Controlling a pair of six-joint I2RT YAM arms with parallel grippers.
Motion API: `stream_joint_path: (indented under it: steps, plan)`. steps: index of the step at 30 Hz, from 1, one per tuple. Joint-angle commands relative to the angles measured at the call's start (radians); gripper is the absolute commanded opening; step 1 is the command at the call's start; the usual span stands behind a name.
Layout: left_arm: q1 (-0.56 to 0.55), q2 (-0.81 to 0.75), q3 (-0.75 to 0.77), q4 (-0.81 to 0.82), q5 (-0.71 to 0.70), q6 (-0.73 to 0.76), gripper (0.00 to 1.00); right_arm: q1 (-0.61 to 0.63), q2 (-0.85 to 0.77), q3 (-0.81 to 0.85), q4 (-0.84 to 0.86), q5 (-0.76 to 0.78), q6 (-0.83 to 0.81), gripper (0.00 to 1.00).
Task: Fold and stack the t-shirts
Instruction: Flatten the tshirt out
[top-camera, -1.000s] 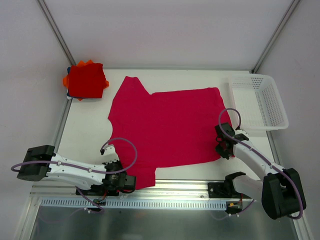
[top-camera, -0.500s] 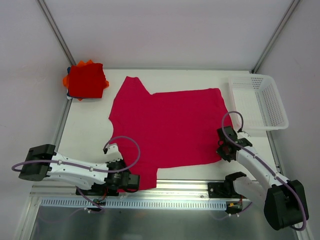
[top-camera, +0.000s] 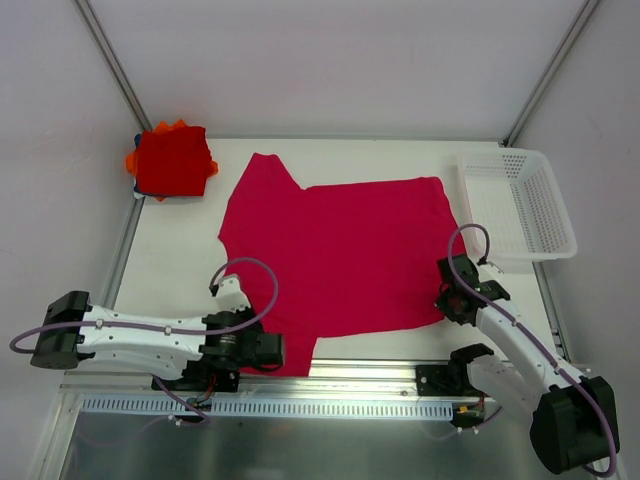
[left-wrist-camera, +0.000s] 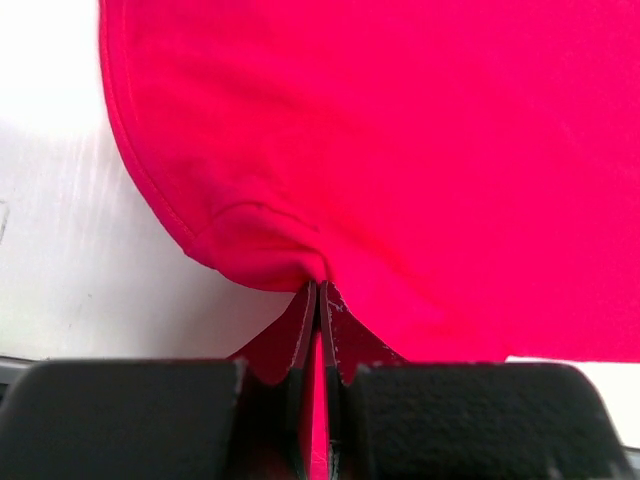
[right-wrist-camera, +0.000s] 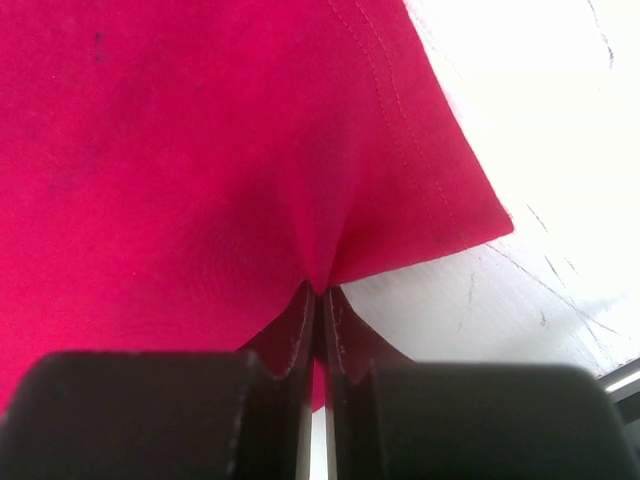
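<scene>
Your left gripper (left-wrist-camera: 318, 292) and right gripper (right-wrist-camera: 318, 296) are each pinching a shirt (top-camera: 340, 250) corner, hiding it from above; white table (top-camera: 175, 255) is showing around.

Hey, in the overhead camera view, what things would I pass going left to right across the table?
folded t-shirt stack → spread crimson-pink t-shirt → white basket
</scene>
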Motion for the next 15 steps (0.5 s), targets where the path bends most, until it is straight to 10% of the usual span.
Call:
stream_joint_path:
  steps: [1,15]
  plan:
    - [0.051,-0.068,0.037,-0.026,-0.069,0.107,0.00,0.005,-0.007,0.054,-0.037,0.034,-0.018,0.00]
    - [0.404,-0.100,0.224,0.047,-0.162,0.555,0.00,0.005,0.155,0.275,0.004,0.091,-0.119,0.00]
